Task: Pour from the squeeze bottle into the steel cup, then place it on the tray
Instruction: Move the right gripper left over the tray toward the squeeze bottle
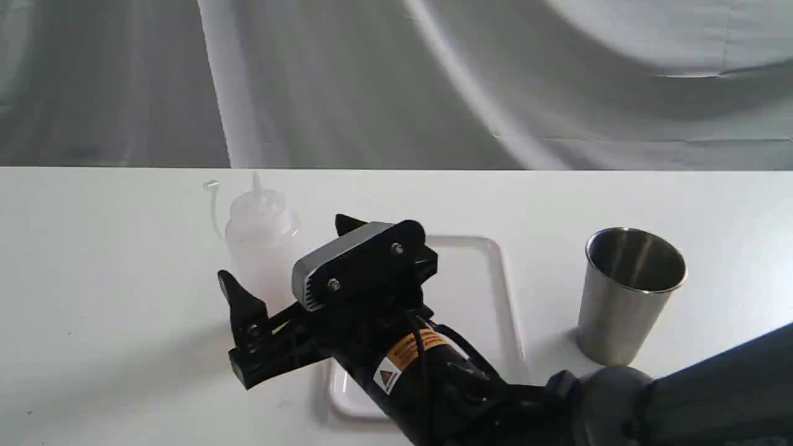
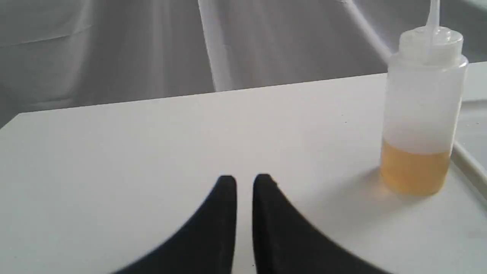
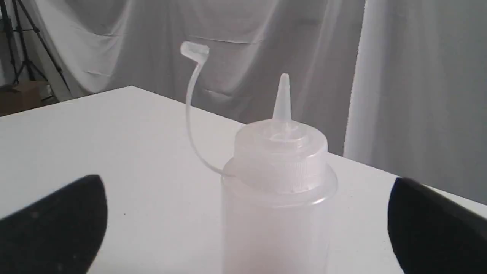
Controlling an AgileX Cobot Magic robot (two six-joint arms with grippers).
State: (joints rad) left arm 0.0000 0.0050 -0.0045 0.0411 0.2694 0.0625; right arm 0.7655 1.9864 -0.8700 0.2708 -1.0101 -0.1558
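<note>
The squeeze bottle stands upright on the white table, just left of the tray, its small cap hanging loose on its tether. Amber liquid fills its bottom. My right gripper reaches across from the right and is open, one finger on each side of the bottle, neither touching it. The steel cup stands upright to the right of the tray. My left gripper is shut and empty, well above the table, with the bottle off to one side of it. The exterior view does not show it.
The right arm lies over the near part of the tray and hides it. A grey cloth backdrop hangs behind the table's far edge. A tripod stands beyond the table in the right wrist view.
</note>
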